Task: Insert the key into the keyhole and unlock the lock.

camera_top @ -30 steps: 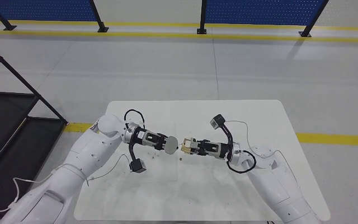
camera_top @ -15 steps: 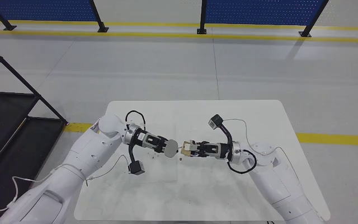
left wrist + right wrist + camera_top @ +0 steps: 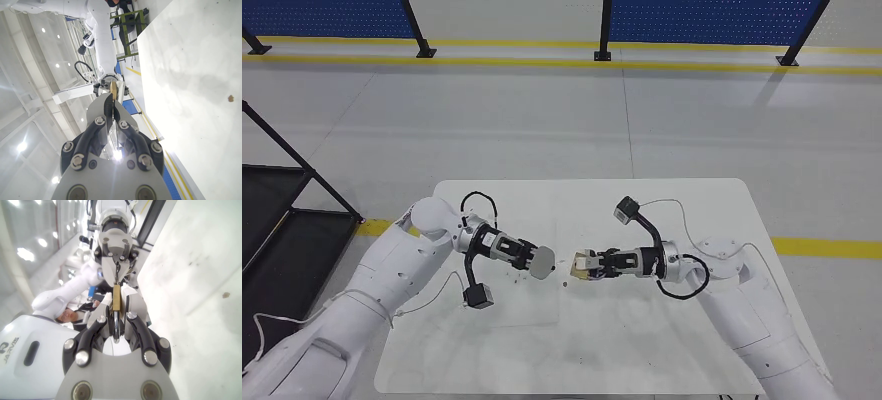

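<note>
Lock (image 3: pixel 116 298) clamped in the right end effector (image 3: pixel 587 264), held above the tabletop (image 3: pixel 642 340), facing the left end effector (image 3: pixel 112 103), which pinches the key (image 3: pixel 114 109) (seen edge-on, barely visible). They sit just apart. Squaring blade to keyhole before advancing looks essential.

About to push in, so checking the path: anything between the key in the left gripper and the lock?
Nothing visible. The left gripper and the lock in the right gripper face each other across open air above the table. A small brown speck lies on it, below that line.
</note>
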{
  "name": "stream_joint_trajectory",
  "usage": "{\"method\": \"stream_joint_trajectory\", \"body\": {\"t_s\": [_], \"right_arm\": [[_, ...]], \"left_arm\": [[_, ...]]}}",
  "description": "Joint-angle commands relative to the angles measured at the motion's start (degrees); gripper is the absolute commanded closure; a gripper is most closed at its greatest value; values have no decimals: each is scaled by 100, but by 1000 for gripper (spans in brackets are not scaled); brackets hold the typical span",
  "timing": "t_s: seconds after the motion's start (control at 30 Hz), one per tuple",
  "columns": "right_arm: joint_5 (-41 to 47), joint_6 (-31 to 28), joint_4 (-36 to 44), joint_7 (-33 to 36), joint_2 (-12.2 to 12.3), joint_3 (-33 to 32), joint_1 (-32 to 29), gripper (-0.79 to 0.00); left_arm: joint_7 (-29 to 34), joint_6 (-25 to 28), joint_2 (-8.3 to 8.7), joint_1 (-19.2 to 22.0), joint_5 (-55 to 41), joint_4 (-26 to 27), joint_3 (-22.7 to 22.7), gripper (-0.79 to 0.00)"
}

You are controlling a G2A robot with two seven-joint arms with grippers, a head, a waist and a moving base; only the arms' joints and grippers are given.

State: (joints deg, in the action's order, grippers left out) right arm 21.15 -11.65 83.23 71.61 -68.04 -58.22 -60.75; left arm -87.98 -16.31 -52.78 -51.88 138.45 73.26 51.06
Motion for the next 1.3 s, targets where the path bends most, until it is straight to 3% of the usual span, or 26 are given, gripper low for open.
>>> {"method": "stream_joint_trajectory", "body": {"t_s": [0.0,0.27,0.53,1.03,1.27], "right_arm": [[56,93,-27,185,4,5,114,0],[397,418,-479,1094,-55,288,765,0],[595,569,-1103,1582,-215,765,1473,0],[595,569,-1103,1582,-215,765,1473,0],[634,670,-971,1639,-163,739,1353,0]], "left_arm": [[-2,1,24,27,-47,8,-35,0],[-2,0,149,336,-330,20,-518,0],[-2,-1,286,790,-617,77,-1196,0],[205,14,286,736,-581,98,-1174,0],[-2,3,308,642,-721,218,-1093,0]]}}
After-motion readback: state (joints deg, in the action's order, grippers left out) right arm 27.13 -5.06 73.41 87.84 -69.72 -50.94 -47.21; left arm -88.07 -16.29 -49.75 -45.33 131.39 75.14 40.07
